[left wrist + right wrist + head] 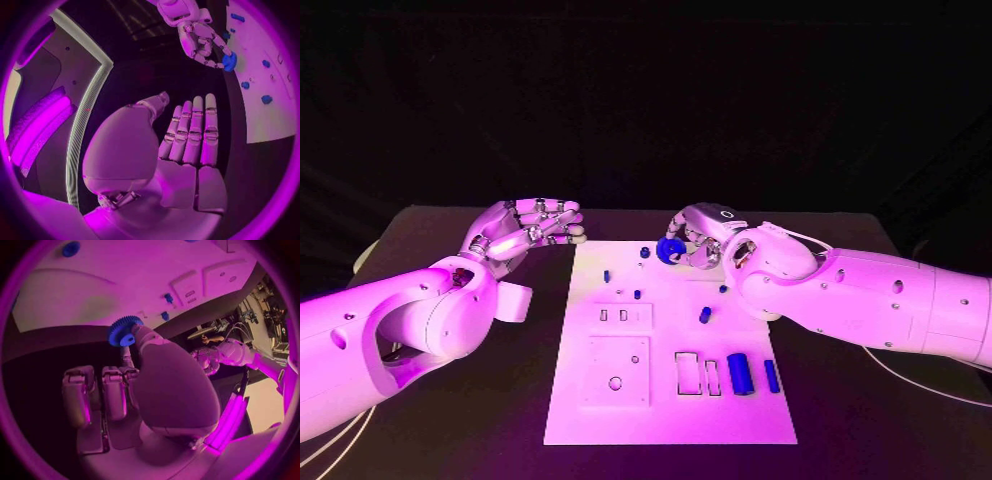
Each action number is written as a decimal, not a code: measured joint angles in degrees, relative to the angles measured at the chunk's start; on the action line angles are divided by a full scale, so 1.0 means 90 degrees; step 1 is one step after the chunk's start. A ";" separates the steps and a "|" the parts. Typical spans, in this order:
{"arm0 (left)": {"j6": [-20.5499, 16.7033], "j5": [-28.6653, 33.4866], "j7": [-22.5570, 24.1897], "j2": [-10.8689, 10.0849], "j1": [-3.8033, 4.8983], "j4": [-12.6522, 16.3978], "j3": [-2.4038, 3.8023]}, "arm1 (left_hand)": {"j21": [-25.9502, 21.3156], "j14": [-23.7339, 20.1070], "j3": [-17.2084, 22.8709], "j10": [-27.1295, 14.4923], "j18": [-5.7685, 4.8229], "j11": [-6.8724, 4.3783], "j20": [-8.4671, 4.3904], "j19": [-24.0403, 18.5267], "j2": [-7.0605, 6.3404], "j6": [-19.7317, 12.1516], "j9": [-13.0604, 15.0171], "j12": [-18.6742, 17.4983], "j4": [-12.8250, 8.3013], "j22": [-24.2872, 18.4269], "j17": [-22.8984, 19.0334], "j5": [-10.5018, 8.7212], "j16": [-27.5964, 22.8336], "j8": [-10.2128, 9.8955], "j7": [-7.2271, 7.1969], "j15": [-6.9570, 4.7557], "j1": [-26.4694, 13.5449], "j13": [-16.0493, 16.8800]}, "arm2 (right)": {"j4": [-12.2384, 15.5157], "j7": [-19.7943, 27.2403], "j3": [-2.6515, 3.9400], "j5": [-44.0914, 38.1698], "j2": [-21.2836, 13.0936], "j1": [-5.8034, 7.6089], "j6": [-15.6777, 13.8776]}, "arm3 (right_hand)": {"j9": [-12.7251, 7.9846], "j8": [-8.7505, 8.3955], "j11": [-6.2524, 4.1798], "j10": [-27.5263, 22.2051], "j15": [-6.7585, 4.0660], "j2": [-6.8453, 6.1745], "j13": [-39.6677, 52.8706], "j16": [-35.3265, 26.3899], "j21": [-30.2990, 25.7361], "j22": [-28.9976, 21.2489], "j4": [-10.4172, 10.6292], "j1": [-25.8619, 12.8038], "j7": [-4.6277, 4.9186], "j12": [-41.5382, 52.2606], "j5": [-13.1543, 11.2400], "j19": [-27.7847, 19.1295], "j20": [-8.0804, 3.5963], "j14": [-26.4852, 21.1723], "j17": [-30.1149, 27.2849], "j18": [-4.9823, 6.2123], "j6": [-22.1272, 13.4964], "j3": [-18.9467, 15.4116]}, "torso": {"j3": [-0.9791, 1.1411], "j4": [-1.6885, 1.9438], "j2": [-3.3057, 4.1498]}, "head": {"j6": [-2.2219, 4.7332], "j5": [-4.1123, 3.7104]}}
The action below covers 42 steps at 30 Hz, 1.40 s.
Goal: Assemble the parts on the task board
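Right hand pinches a blue gear between thumb and finger, held over the far end of the task board; the right wrist view shows the toothed rim clearly. Left hand holds nothing, fingers straight and together in its wrist view, off the board's far left corner above the black table.

Near end of board: two long blue bars and lie beside rectangular cutouts, look unplaced. Square plate with holes, nothing in it as far as I can tell. Mid board: small blue pieces; can't tell whether seated or loose. Far end: another small blue piece just beside the gear.

Judgement: early stage. Gear in hand still to be seated, most parts left.
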 measured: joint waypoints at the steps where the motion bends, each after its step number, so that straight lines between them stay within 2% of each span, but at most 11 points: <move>1: 0.0000 0.0000 0.0000 0.0002 0.0000 0.0000 0.0000 | 0.0000 0.0000 0.0000 0.0000 0.0000 0.0000 0.0000 0.0000 0.0000 0.0000 0.0000 0.0000 0.0000 0.0000 0.0000 0.0000 0.0000 0.0000 0.0000 0.0000 0.0000 0.0000 | -0.0010 -0.0015 -0.0004 -0.0083 0.0054 0.0000 -0.0020 | 0.0000 0.0000 -0.0002 -0.0002 -0.0009 0.0000 0.0000 0.0000 0.0000 0.0000 0.0007 0.0000 0.0000 0.0000 -0.0009 0.0000 0.0000 -0.0009 0.0000 -0.0001 0.0000 0.0006 | 0.0000 0.0002 0.0001 | 0.0002 0.0001; 5: 0.0003 0.0000 -0.0001 0.0013 0.0000 0.0000 0.0000 | 0.0000 0.0000 0.0000 0.0000 0.0001 0.0000 0.0000 0.0000 0.0000 0.0000 0.0000 0.0000 0.0000 0.0000 0.0000 0.0000 0.0000 0.0000 0.0000 0.0000 0.0000 0.0000 | -0.0127 -0.0074 -0.0036 -0.0376 0.0307 -0.0028 -0.0089 | 0.0000 0.0000 -0.0002 -0.0003 -0.0009 0.0000 0.0000 0.0000 0.0000 0.0000 -0.0001 0.0000 0.0000 0.0000 -0.0024 0.0000 0.0000 -0.0010 0.0003 0.0000 0.0000 0.0048 | -0.0001 0.0011 0.0007 | 0.0015 0.0015; 12: 0.0007 0.0001 -0.0003 0.0042 0.0000 -0.0015 0.0000 | 0.0000 0.0000 0.0000 0.0000 0.0000 0.0000 0.0000 0.0000 0.0000 0.0000 0.0000 0.0000 0.0000 0.0001 -0.0001 0.0000 0.0000 0.0000 0.0000 0.0000 0.0000 0.0000 | -0.0401 -0.0142 -0.0089 -0.0659 0.0691 -0.0163 -0.0147 | -0.0001 0.0000 -0.0025 0.0020 -0.0009 -0.0001 0.0000 0.0000 0.0000 -0.0001 -0.0001 0.0000 -0.0001 0.0000 -0.0037 0.0000 0.0000 -0.0010 0.0005 0.0000 0.0001 0.0048 | 0.0003 0.0011 0.0021 | 0.0016 0.0044; 18: 0.0013 0.0002 -0.0004 0.0063 0.0000 -0.0023 0.0000 | 0.0000 0.0000 0.0000 0.0000 0.0000 0.0000 0.0000 0.0000 0.0000 0.0000 0.0000 0.0000 0.0000 0.0001 -0.0001 0.0000 0.0000 0.0000 0.0000 0.0000 0.0000 0.0000 | -0.0648 -0.0174 -0.0107 -0.0788 0.0938 -0.0250 -0.0149 | 0.0000 0.0000 -0.0025 0.0021 -0.0009 -0.0033 0.0000 0.0000 0.0000 -0.0001 -0.0001 -0.0027 -0.0001 0.0000 -0.0049 0.0000 0.0001 -0.0010 0.0005 0.0000 0.0001 0.0048 | 0.0005 0.0014 0.0023 | -0.0005 0.0063; 26: 0.0019 0.0003 -0.0008 0.0074 0.0000 -0.0036 0.0000 | 0.0000 0.0000 -0.0001 0.0000 0.0000 0.0000 0.0000 0.0000 0.0000 0.0000 0.0000 0.0000 0.0000 0.0001 -0.0002 0.0000 0.0000 0.0000 0.0000 0.0000 0.0000 0.0000 | -0.0859 -0.0188 -0.0118 -0.0862 0.1132 -0.0335 -0.0140 | 0.0000 0.0000 -0.0025 0.0020 -0.0009 -0.0052 -0.0001 0.0000 0.0000 -0.0002 -0.0005 -0.0036 -0.0002 0.0000 -0.0059 0.0000 0.0001 -0.0009 0.0004 0.0000 0.0002 0.0077 | 0.0010 0.0007 0.0023 | -0.0021 0.0083; 42: 0.0028 0.0004 -0.0014 0.0090 0.0000 -0.0046 0.0000 | 0.0000 0.0000 -0.0001 0.0000 0.0000 0.0000 0.0000 0.0000 0.0000 0.0000 0.0001 0.0000 0.0000 0.0002 -0.0002 0.0000 0.0000 0.0000 0.0000 0.0000 0.0000 0.0000 | -0.1094 -0.0188 -0.0120 -0.0889 0.1328 -0.0398 -0.0094 | 0.0000 0.0000 -0.0025 0.0020 -0.0008 -0.0129 -0.0001 0.0000 0.0000 -0.0004 0.0035 -0.0113 -0.0003 0.0000 -0.0107 0.0000 0.0001 -0.0009 0.0003 0.0000 0.0003 0.0120 | 0.0013 -0.0004 0.0018 | -0.0021 0.0100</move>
